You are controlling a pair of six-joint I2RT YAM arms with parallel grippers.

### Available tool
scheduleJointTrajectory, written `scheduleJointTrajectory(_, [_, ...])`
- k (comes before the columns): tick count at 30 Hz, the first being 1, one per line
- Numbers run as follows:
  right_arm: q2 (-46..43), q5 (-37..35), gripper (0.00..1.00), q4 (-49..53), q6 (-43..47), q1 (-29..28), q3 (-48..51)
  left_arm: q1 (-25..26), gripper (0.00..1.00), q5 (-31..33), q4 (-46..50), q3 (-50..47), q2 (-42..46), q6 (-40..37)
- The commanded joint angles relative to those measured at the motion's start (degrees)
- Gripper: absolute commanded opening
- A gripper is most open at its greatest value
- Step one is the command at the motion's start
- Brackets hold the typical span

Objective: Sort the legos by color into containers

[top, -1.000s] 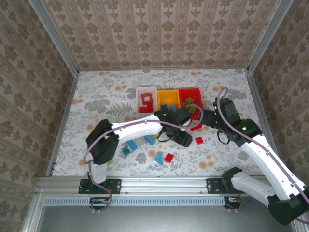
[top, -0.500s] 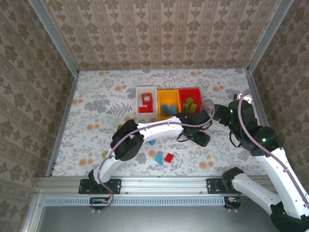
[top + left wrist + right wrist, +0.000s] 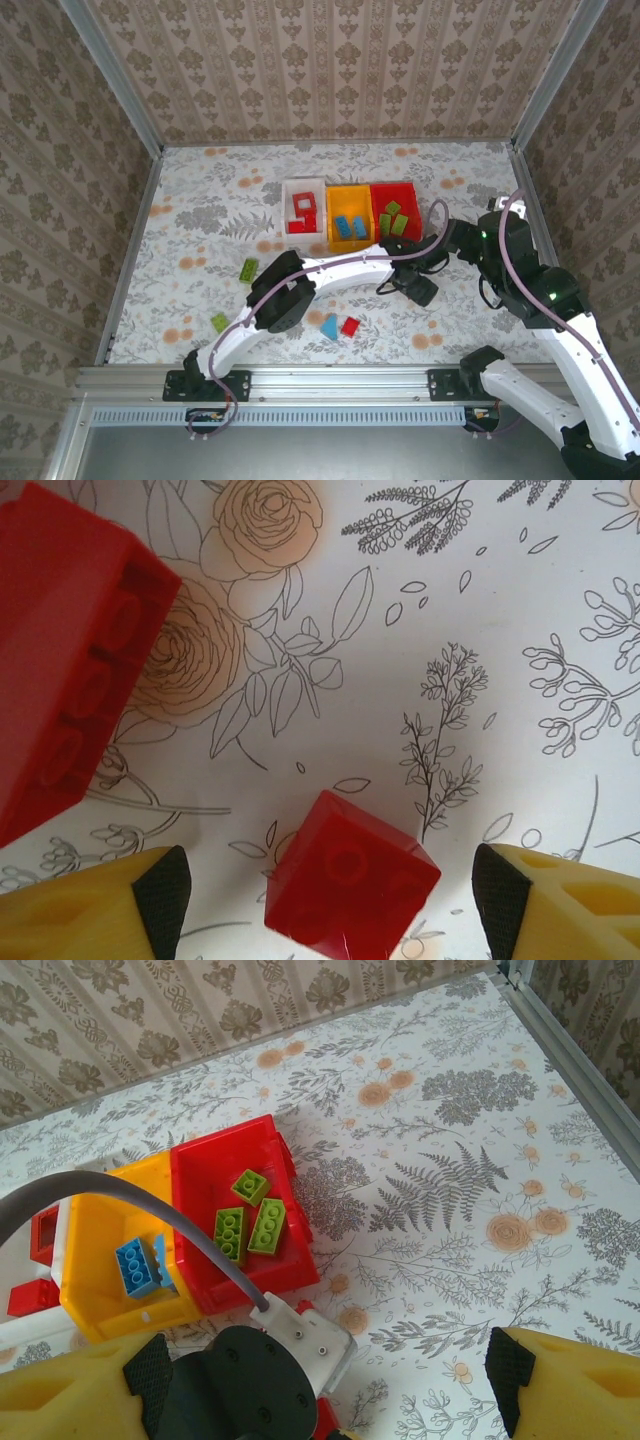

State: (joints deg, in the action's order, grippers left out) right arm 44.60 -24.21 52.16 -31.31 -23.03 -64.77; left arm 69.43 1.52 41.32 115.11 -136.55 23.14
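A small red lego point(image 3: 350, 875) lies on the flowered table between my left gripper's point(image 3: 328, 905) open fingers, touching neither pad. A bigger red lego point(image 3: 70, 660) lies to its left. From above, the left gripper point(image 3: 422, 288) hangs low, just below the red container point(image 3: 395, 188). My right gripper point(image 3: 452, 240) stands open to the right of the containers, nothing between its fingers point(image 3: 150, 1375). The red container point(image 3: 225, 1136) holds three green legos point(image 3: 247, 1225), the yellow container point(image 3: 100, 1250) holds blue legos point(image 3: 135, 1265), and the white container point(image 3: 305, 185) holds red ones.
Loose legos lie left of the arms: a green one point(image 3: 248, 268) and another green one point(image 3: 219, 321); between the arms lie a blue wedge point(image 3: 328, 326) and a red brick point(image 3: 350, 325). The left arm's wrist point(image 3: 270, 1370) sits under the right gripper. A metal rail point(image 3: 530, 215) bounds the table's right side.
The left arm has reached right across the table and now hangs over the small red lego. The right gripper has drawn back to the right. Both grippers' jaws have spread wider.
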Motion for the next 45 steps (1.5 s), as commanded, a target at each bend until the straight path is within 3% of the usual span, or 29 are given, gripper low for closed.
scheduleJointTrajectory(1, [-0.4,1.7,0.85,0.7,1.0,-0.1,0.0,1.0,0.73,-1.4,0.5,1.0,-1.7,-6.1])
scheduleJointTrajectory(7, [-0.3,1.4,0.86,0.4,0.9,-0.1,0.3,1.3,0.66,-4.7,-0.8,-1.1,-1.1,-10.5])
scheduleJointTrajectory(10, [-0.2,1.4,0.86,0.5,0.8,-0.1,0.6,1.5,0.56,-5.7,-1.1,-1.9,-1.0,-10.8])
scheduleJointTrajectory(21, [-0.1,1.8,0.86,1.4,0.7,-0.1,-0.1,2.2,0.35,-1.1,0.3,-3.1,-0.6,-9.8])
scheduleJointTrajectory(26, [0.0,3.1,0.85,0.6,2.5,-0.2,-0.9,1.2,0.32,2.0,-1.4,-9.9,7.4,-4.9])
scheduleJointTrajectory(31, [-0.7,14.6,0.84,-5.1,7.9,-0.2,-0.4,-0.8,0.31,5.3,-1.9,-20.8,20.5,0.7])
scheduleJointTrajectory(34, [0.1,21.9,0.83,-8.5,9.2,-0.9,1.1,-3.1,0.31,7.5,-0.4,-26.8,28.1,4.1])
scheduleJointTrajectory(39, [4.6,25.9,0.83,-14.9,9.6,-6.6,3.6,-11.0,0.31,10.0,3.3,-32.8,37.5,6.5])
scheduleJointTrajectory(45, [14.8,31.9,0.84,-21.0,7.6,-10.6,3.9,-24.0,0.32,8.1,3.0,-32.6,38.9,5.2])
